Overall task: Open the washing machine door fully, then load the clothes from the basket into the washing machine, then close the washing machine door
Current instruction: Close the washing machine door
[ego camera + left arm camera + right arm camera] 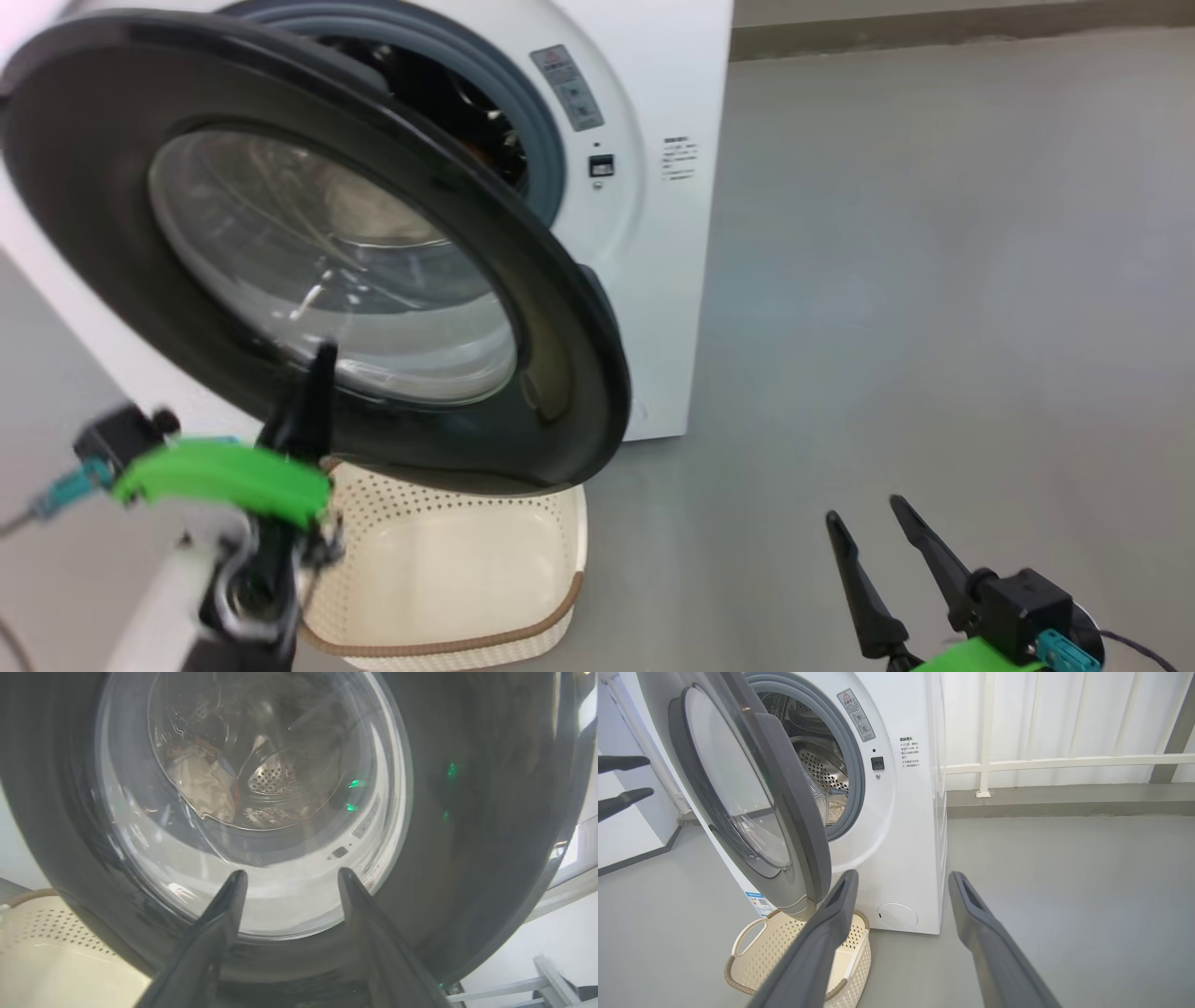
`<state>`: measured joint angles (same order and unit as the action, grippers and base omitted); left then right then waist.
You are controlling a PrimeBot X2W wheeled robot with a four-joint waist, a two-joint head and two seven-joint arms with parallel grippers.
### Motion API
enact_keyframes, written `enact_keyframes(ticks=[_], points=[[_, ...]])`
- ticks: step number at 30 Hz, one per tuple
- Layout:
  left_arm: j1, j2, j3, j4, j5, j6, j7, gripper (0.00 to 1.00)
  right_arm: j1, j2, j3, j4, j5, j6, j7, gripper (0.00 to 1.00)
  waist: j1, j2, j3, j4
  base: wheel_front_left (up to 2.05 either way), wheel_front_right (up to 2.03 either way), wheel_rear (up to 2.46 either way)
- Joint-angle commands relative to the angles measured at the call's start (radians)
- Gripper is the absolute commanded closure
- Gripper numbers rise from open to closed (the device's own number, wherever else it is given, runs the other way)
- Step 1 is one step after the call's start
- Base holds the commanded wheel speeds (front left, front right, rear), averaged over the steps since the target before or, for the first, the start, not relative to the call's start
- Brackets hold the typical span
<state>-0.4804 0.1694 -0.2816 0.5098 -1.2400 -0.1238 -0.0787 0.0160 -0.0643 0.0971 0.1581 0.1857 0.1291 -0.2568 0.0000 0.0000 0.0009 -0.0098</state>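
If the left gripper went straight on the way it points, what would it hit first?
Probably the door, at its glass window, right ahead of the left gripper; the gap is unclear.

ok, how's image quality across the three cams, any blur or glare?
Head view: left claw and its green mount smeared by motion blur, pale reflections on the washing machine door glass. Left wrist view: soft and hazy, green glints on the door's black rim, the clothes dim through the glass. Right wrist view: sharp, evenly lit, no harsh shadows.
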Motion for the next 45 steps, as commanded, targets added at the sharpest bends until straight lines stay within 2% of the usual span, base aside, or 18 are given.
enact_keyframes(ticks=[1,5,9,13,14,18,27,33,40,41,42,44,45], points=[[0.021,0.057,-0.006,-0.039,0.069,-0.007,-0.053,0.0,-0.004,-0.003,0.015,-0.028,-0.008,0.002,-0.005,0.0,0.0,0.0,-0.005,0.026,0.0,0.0,0.0],[0.087,0.093,-0.049,-0.036,0.204,0.01,-0.143,0.0,-0.004,-0.002,0.015,-0.029,-0.009,0.002,-0.005,0.0,0.0,0.0,-0.007,0.043,0.0,0.0,0.0],[0.155,0.107,-0.035,-0.06,0.312,0.062,-0.178,0.0,-0.005,-0.001,0.016,-0.033,-0.012,0.002,-0.005,0.0,0.0,0.0,-0.007,0.056,0.0,0.0,0.0],[0.248,0.089,0.031,-0.139,0.438,0.105,-0.182,0.0,-0.004,-0.001,0.012,-0.036,-0.013,0.002,-0.005,0.0,0.0,0.0,-0.007,0.064,0.0,0.0,0.0],[0.248,0.089,0.031,-0.139,0.438,0.105,-0.182,0.0,-0.004,-0.001,0.012,-0.036,-0.013,0.002,-0.005,0.0,0.0,0.0,-0.007,0.064,0.0,0.0,0.0],[0.354,0.054,0.106,-0.221,0.579,0.117,-0.183,0.0,-0.002,0.001,0.009,-0.036,-0.015,0.002,-0.005,0.0,0.0,0.0,-0.009,0.067,0.0,0.0,0.0],[0.519,-0.039,0.244,-0.307,0.765,0.082,-0.183,0.0,0.004,0.001,0.006,-0.039,-0.01,0.002,-0.005,0.0,0.0,0.0,-0.023,0.06,0.0,0.0,0.0],[0.56,-0.081,0.305,-0.325,0.823,0.054,-0.183,0.0,0.01,0.0,-0.001,-0.04,-0.009,0.002,-0.005,0.0,0.0,0.0,-0.028,0.065,0.0,0.0,0.0],[0.568,-0.103,0.345,-0.325,0.86,0.032,-0.183,0.0,0.008,0.0,-0.005,-0.042,-0.009,0.002,-0.005,0.0,0.0,0.0,-0.031,0.07,0.0,0.0,0.0],[0.567,-0.105,0.35,-0.324,0.863,0.029,-0.183,0.0,0.008,0.0,-0.005,-0.042,-0.009,0.002,-0.005,0.03,0.0,0.0,-0.03,0.071,0.0,0.0,0.0],[0.566,-0.106,0.354,-0.323,0.866,0.027,-0.183,0.0,0.008,0.001,-0.005,-0.042,-0.009,0.002,-0.005,0.16,0.0,0.0,-0.03,0.072,0.0,0.0,0.0],[0.565,-0.109,0.36,-0.323,0.873,0.022,-0.183,0.0,0.007,0.001,-0.004,-0.039,-0.008,0.002,-0.005,1.0,0.0,0.0,-0.029,0.073,0.0,0.0,0.0],[0.565,-0.111,0.362,-0.323,0.876,0.02,-0.183,0.0,0.006,0.001,-0.002,-0.038,-0.007,0.002,-0.005,1.0,0.0,0.0,-0.029,0.074,0.0,0.0,0.0]])
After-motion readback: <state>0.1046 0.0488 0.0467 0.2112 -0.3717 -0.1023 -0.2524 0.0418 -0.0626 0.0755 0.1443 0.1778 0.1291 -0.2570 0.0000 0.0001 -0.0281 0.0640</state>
